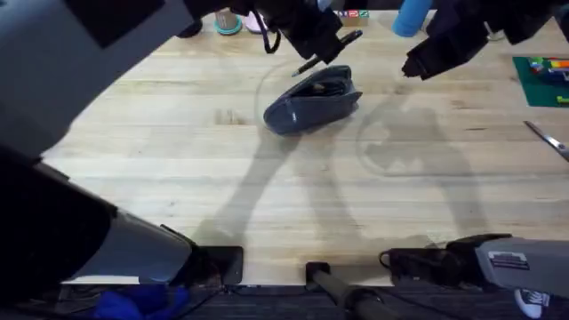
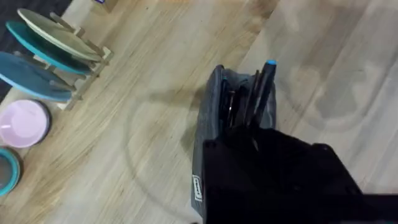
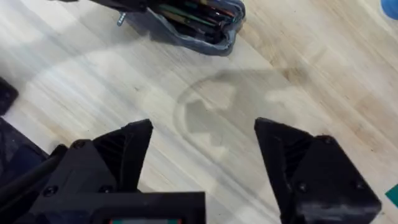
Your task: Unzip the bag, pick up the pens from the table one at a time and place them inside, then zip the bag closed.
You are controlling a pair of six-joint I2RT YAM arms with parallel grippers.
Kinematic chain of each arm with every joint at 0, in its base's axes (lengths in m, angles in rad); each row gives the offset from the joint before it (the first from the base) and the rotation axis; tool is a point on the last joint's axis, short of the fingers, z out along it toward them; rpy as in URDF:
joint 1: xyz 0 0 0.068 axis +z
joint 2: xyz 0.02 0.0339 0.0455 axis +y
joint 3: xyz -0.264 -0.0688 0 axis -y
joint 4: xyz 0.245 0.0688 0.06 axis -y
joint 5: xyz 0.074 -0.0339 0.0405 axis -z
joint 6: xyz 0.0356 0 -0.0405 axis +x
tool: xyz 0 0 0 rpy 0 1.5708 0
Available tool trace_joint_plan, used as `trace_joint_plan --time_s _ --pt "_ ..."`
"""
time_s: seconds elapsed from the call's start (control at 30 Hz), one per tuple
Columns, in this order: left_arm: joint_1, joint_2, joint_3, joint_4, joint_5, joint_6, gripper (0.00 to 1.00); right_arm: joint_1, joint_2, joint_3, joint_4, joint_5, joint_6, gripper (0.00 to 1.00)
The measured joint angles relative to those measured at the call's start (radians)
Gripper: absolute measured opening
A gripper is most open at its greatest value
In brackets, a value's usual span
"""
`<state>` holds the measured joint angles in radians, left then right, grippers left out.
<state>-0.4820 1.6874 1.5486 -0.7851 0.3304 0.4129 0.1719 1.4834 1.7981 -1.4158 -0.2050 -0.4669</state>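
Looming dark and blurred at the overhead's lower left: the left arm. Farther up, bag (image 1: 313,100) lying unzipped on the table (image 1: 178,169), mouth open. Left gripper (image 1: 331,46) above it, clamped on a black pen (image 1: 327,52), blue-tipped in the left wrist view (image 2: 264,81) and not yet in the opening (image 2: 233,102). Pens packed inside, seen from the right wrist (image 3: 193,15). Right gripper (image 3: 205,149) spread wide, holding nothing, well apart from the bag. Plate rack (image 2: 56,56) and pink bowl (image 2: 23,123) beyond.
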Motion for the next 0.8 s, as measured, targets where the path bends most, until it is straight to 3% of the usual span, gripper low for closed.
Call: trace_joint_plan --time_s 0.8 --pt "-0.005 0.158 0.0 0.012 0.003 0.003 0.041 0.0 0.0 0.0 0.0 0.0 0.0 0.995"
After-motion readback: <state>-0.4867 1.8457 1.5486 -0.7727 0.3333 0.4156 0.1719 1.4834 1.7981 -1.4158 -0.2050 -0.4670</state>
